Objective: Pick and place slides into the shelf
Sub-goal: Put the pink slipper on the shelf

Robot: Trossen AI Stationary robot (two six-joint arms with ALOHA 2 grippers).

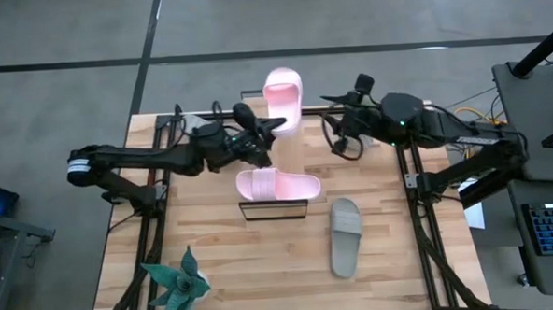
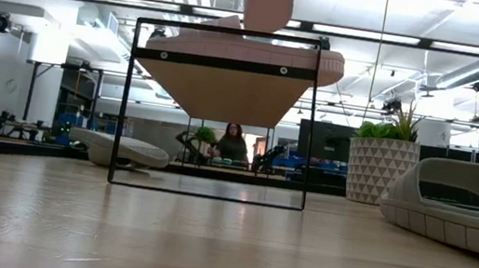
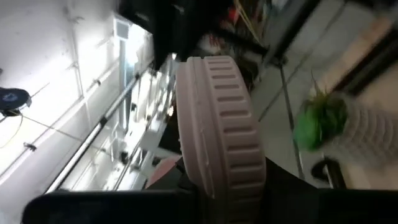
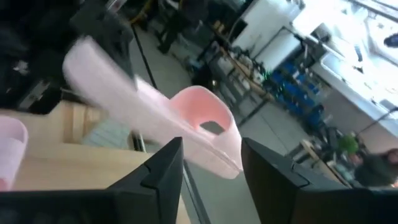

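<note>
Gripping pink slide (image 1: pixel 282 99) at table's 12 o'clock edge, left gripper (image 1: pixel 257 128) clamped, right gripper (image 1: pixel 336 124) jaws parted, second pink slide (image 1: pixel 278 184) on shelf (image 1: pixel 273 209).

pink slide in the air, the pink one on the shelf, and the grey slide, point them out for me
raised pink slide (image 1: pixel 283 97), high view, on its wide strap.
pink slide on the shelf (image 1: pixel 278 185), high view, on the middle of its footbed.
grey slide (image 1: pixel 345 236), high view, on the middle of its sole side, lying on the table.
</note>
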